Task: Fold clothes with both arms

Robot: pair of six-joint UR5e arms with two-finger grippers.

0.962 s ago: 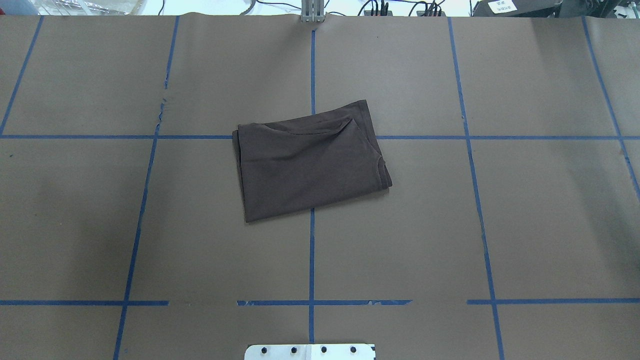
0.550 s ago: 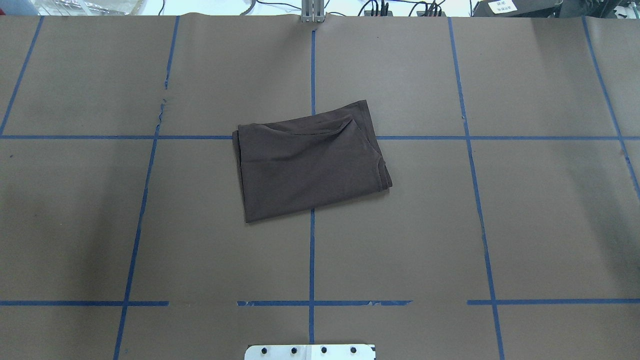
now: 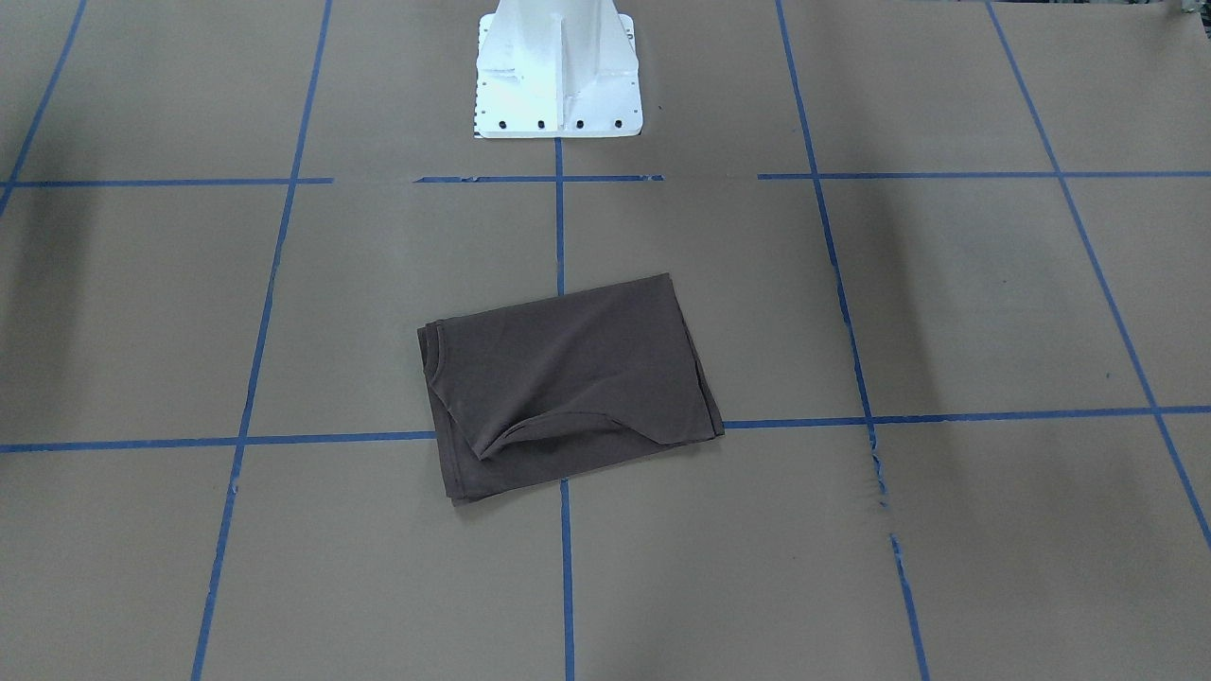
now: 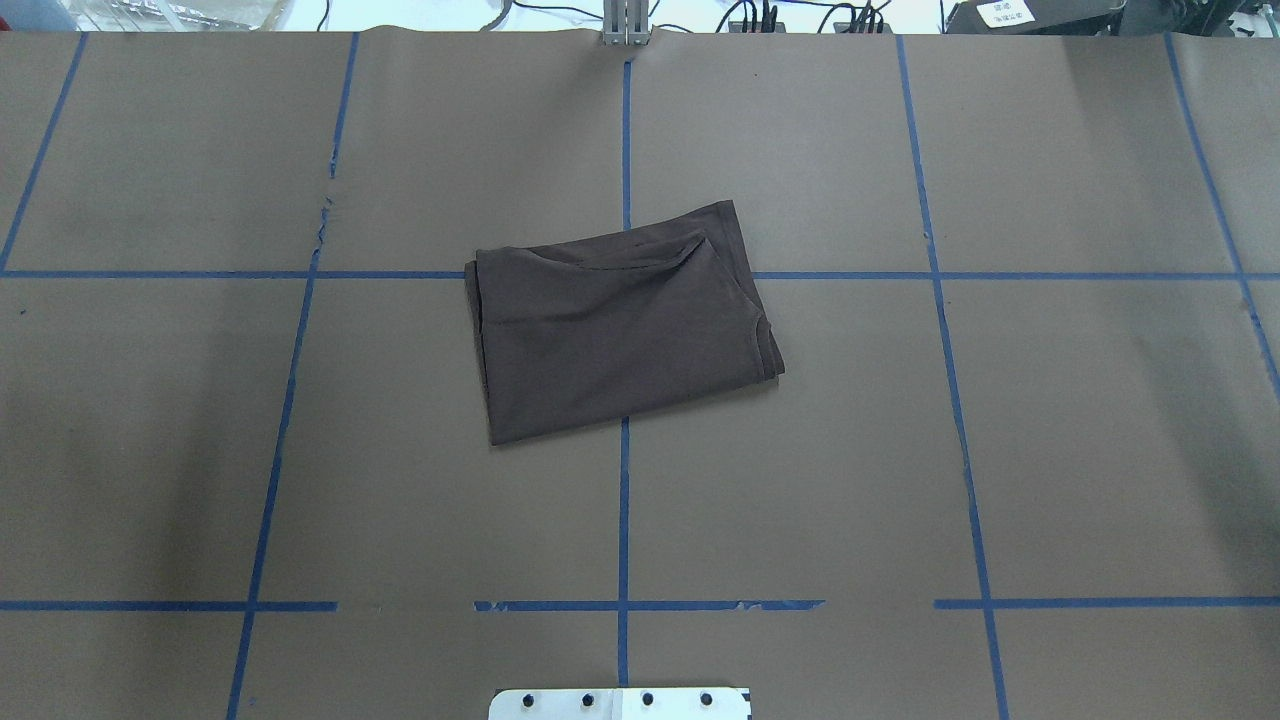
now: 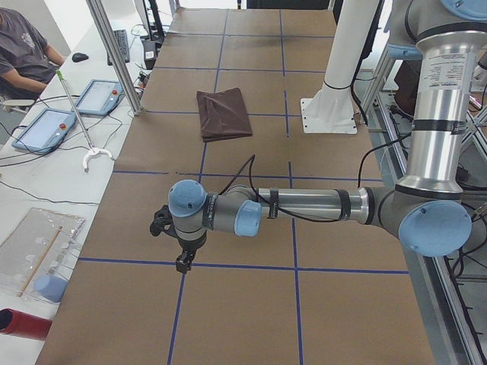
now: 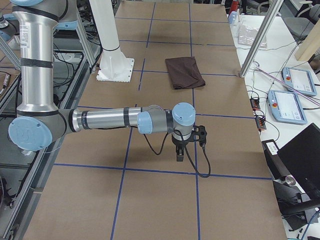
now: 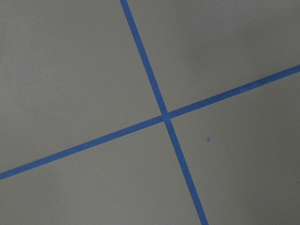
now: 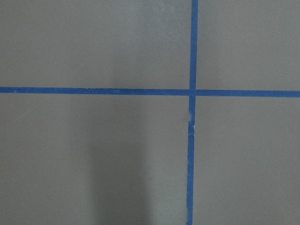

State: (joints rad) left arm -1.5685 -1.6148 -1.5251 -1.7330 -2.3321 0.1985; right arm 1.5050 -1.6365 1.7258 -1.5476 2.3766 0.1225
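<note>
The clothes (image 4: 620, 330) are one dark grey-brown T-shirt folded into a compact, slightly skewed rectangle at the table's centre, also seen in the front-facing view (image 3: 568, 378) and both side views (image 5: 223, 112) (image 6: 184, 71). Neither arm touches it. My left gripper (image 5: 183, 262) hangs over a tape crossing far from the shirt, at the table's left end. My right gripper (image 6: 180, 154) hangs likewise at the right end. I cannot tell whether either one is open or shut. Both wrist views show only brown paper and blue tape lines.
The white pedestal base (image 3: 558, 76) stands at the robot's side of the table. Blue tape lines grid the brown paper. A person (image 5: 23, 46) sits at a side bench with tablets (image 5: 46, 128). More tablets (image 6: 300, 80) and a metal post (image 6: 260, 40) line that edge.
</note>
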